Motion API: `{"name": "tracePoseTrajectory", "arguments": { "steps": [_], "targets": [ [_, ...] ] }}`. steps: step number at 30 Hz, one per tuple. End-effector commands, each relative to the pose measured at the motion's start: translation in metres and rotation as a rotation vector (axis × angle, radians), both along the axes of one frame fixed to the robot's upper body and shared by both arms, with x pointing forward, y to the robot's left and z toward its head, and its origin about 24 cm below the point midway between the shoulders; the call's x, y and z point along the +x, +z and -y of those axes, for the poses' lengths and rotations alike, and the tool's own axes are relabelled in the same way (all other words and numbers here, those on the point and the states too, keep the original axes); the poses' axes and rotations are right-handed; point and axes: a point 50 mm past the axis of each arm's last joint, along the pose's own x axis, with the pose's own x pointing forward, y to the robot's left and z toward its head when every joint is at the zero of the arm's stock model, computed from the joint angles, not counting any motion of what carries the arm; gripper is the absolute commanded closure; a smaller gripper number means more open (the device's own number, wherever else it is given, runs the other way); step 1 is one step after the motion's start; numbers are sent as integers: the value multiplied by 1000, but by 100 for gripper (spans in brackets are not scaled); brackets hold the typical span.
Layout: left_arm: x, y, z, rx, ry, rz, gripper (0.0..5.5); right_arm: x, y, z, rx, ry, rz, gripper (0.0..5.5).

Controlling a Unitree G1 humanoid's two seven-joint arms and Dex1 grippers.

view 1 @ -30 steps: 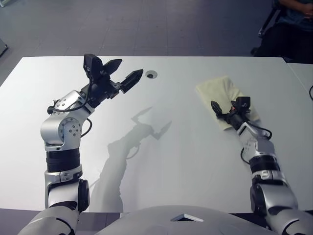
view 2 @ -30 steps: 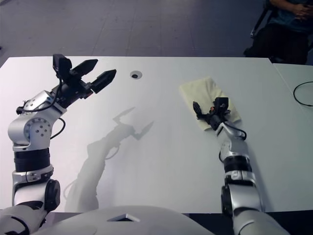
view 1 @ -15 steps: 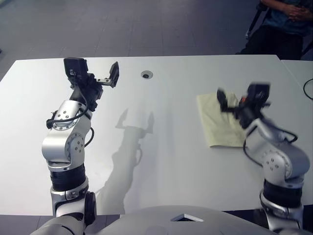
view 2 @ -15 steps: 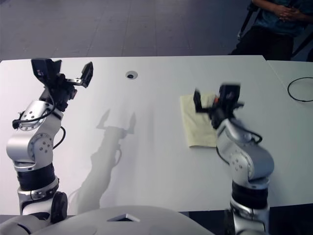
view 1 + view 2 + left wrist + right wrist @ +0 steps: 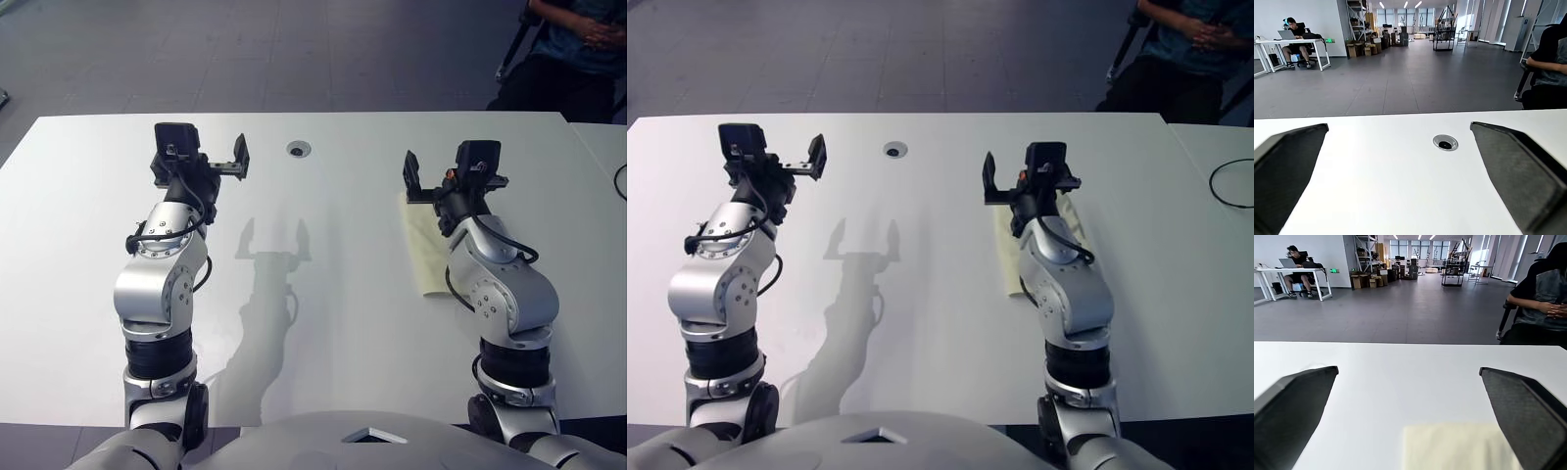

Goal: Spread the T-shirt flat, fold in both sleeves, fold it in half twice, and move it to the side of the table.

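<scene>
The T-shirt [image 5: 422, 251] is a pale yellow folded rectangle lying flat on the right side of the white table [image 5: 333, 294]. My right gripper [image 5: 451, 182] is held above the shirt's far end, open and empty. In the right wrist view its dark fingers [image 5: 1298, 406] stand wide apart, with the shirt [image 5: 1459, 448] below and between them. My left gripper [image 5: 203, 166] hovers over the table's far left part, open and empty, well away from the shirt. Bare table lies between its fingers [image 5: 1518, 161] in the left wrist view.
A round cable hole [image 5: 299, 149] sits near the table's far edge at the middle. A second table [image 5: 1220, 166] with a black cable [image 5: 1227, 183] adjoins on the right. The table's middle and left are bare.
My right gripper has lifted off the folded shirt and now hangs over its far end. My left gripper swung back to the left and turned level. The head camera barely shifted.
</scene>
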Motion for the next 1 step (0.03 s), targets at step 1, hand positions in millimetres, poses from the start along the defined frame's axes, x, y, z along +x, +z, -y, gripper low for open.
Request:
{"name": "tracePoseTrajectory", "arguments": {
  "steps": [1],
  "targets": [
    [3, 0, -2, 22, 3, 4, 10, 4, -3, 7, -36, -8, -10, 12]
  ]
}}
